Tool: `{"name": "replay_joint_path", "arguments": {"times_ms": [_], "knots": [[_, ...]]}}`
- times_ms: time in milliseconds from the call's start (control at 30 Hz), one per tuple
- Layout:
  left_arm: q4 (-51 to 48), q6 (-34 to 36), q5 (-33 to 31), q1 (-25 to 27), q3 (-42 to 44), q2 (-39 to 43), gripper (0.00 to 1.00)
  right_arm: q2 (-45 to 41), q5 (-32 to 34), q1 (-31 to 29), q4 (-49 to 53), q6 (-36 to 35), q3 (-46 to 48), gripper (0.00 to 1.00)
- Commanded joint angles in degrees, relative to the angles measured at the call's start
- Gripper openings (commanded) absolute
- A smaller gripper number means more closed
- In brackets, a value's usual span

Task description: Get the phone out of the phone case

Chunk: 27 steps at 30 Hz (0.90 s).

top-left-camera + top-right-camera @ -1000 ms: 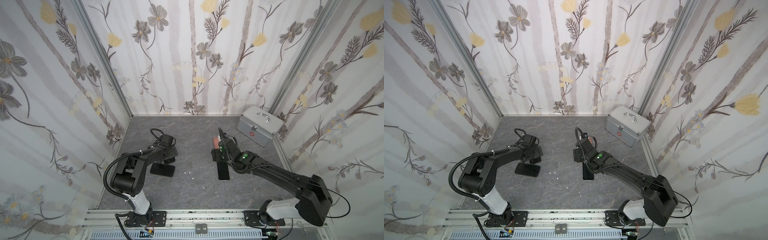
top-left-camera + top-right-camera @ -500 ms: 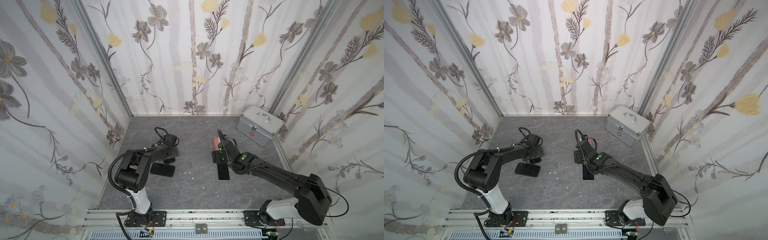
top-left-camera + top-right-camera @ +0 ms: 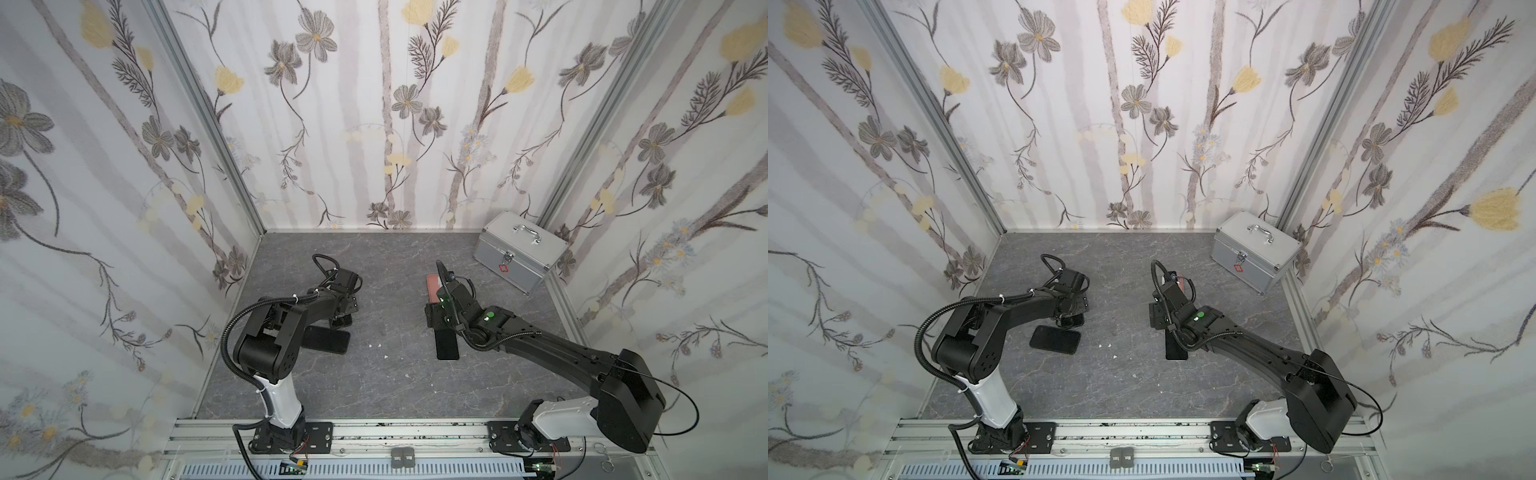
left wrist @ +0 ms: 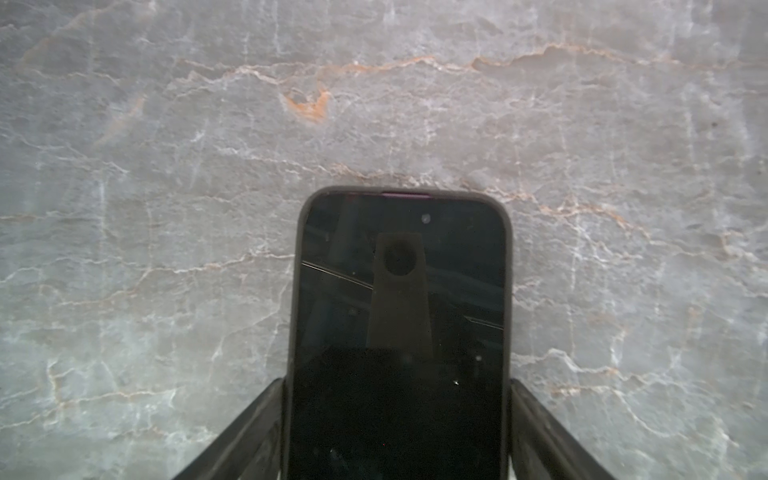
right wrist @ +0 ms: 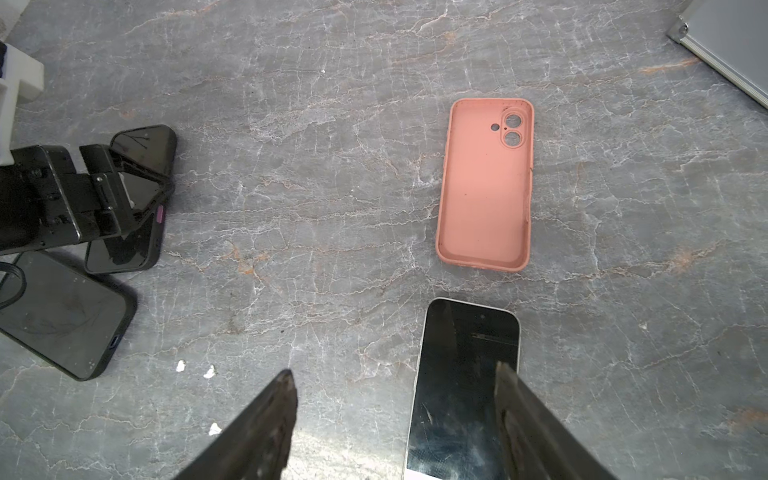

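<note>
Right wrist shows pink case point(image 5: 484, 183) empty, right jaws apart; left jaws closing around black-cased phone point(image 5: 145, 143).

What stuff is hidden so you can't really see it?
Pink case: mostly behind the right arm in both top views.
Cased phone: one end cut off by the left wrist picture's edge.
Left pincer: closing around the phone, whether it touches yet, cannot tell.
Bare phone: one end cut off in the right wrist view.

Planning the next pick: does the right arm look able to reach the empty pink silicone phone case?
Probably yes: the pink case lies uncovered just beyond the open right gripper, and nothing tall stands between them.
</note>
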<state>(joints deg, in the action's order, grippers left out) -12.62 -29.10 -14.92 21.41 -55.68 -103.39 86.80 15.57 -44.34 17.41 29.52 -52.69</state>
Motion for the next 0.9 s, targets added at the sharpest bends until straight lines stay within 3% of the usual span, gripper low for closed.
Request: {"name": "replay_joint_path", "arguments": {"times_ms": [0,233,333,667,867], "knots": [[-7.2,-0.3,5.2,1.6,-0.6,-0.8,0.76,-1.0,2.0,0.1,-2.8,1.3,0.5,0.75],[-7.0,-0.1,7.6,5.7,-5.2,-1.0,0.70,-4.5,1.6,2.3,-3.4,4.2,3.1,0.73],[-6.5,1.2,8.3,7.9,-6.8,-0.2,0.67,-7.2,-1.5,4.7,-5.0,5.6,5.1,0.73],[4.3,5.1,12.2,16.0,-3.8,5.8,0.64,-11.6,-20.1,12.9,-13.4,8.8,9.0,0.72],[13.4,7.9,16.0,20.6,0.9,11.7,0.64,-10.9,-36.7,17.1,-24.8,14.6,12.6,0.71]]}}
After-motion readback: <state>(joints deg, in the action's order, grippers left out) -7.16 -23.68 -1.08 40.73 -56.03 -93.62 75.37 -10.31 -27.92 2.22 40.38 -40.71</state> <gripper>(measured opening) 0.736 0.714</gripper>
